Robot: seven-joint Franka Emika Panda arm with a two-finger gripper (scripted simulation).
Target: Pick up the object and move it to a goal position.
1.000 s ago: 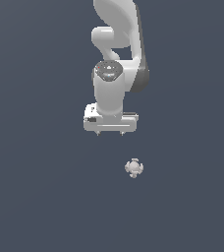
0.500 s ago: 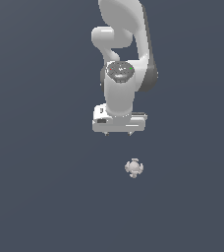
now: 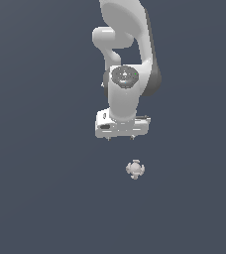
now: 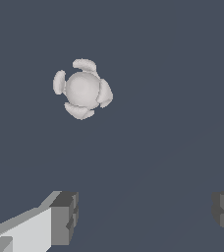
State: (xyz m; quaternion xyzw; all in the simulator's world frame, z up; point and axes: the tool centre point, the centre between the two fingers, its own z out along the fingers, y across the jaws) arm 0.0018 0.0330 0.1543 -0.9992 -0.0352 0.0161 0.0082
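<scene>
The object (image 3: 135, 169) is a tiny pale grey-white knobby piece with a round centre and four short lobes, lying on the dark grey floor. In the wrist view the object (image 4: 82, 89) lies ahead of the fingers, nearer one finger than the other, not between them. My gripper (image 3: 121, 138) hangs from the white arm, above and toward the exterior view's left of the object. It is open and empty: the two fingertips (image 4: 65, 216) stand wide apart.
The floor (image 3: 40, 188) is a plain dark grey surface. The white arm (image 3: 125, 59) rises above the gripper at the top of the exterior view.
The gripper has moved toward the exterior view's right and slightly lower, closer to the object. The object has not moved.
</scene>
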